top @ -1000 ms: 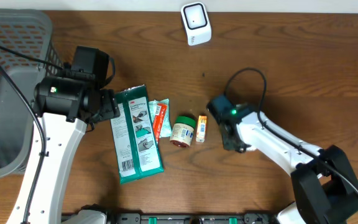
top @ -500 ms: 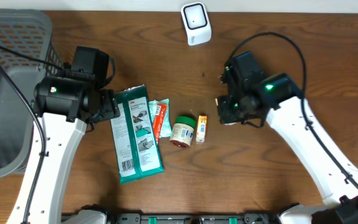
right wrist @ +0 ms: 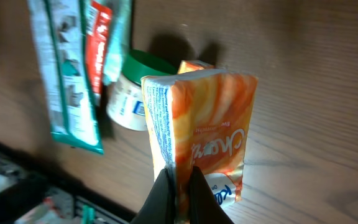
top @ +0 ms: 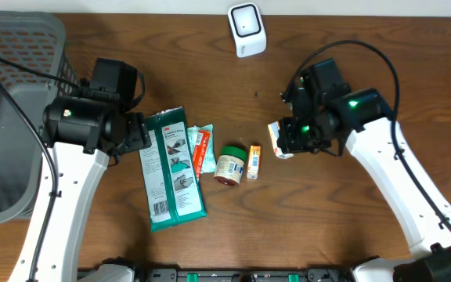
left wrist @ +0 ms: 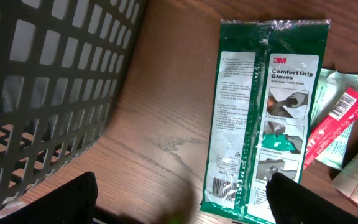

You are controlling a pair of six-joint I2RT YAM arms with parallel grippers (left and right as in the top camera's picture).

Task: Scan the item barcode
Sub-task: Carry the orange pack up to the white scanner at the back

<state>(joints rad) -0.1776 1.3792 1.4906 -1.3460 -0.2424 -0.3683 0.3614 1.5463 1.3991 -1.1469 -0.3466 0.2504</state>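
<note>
- Dark wooden table (top: 131, 47) under both arms, with a grey mesh basket (top: 14, 47) at its far left edge.
- Left gripper (left wrist: 185, 208) sits just right of the basket, its jaws spread wide with nothing gripped.
- A green glove packet (top: 173, 168) lies flat beside that gripper, printed side up.
- Two thin sachets (top: 202, 149), one pale green and one red, lie against the packet's right edge.
- A green-lidded jar (top: 230, 164) lies on its side next to them, with a small orange box (top: 254, 161) just to its right.
- A white scanner (top: 247, 30) stands at the far edge, well apart from this row.
- Right gripper (right wrist: 180, 186) has its jaws pinched tight on the edge of the orange pack (right wrist: 204, 137), which it holds off the table, just right of the small box.
</note>
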